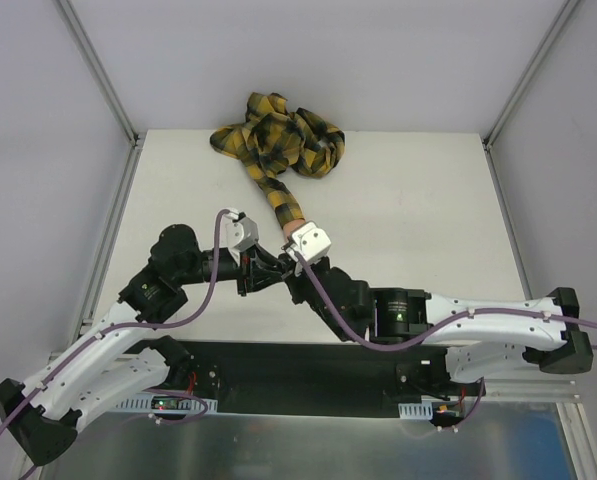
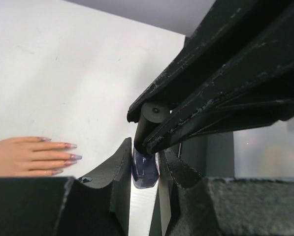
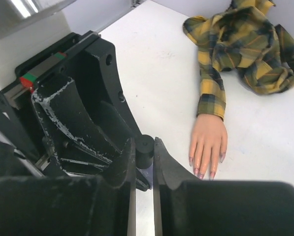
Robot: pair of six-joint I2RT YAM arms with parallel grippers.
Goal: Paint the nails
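No legible text, label, brand, number or sign in any view. The small red-and-green patch on the black base rail shows no readable characters.

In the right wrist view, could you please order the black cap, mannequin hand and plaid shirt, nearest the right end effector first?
1. Black cap: between the right end effector's fingers.
2. Mannequin hand: to its right.
3. Plaid shirt: upper right, farthest.

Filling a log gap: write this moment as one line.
left gripper shut on purple bottle | right gripper shut on cap | nails untouched
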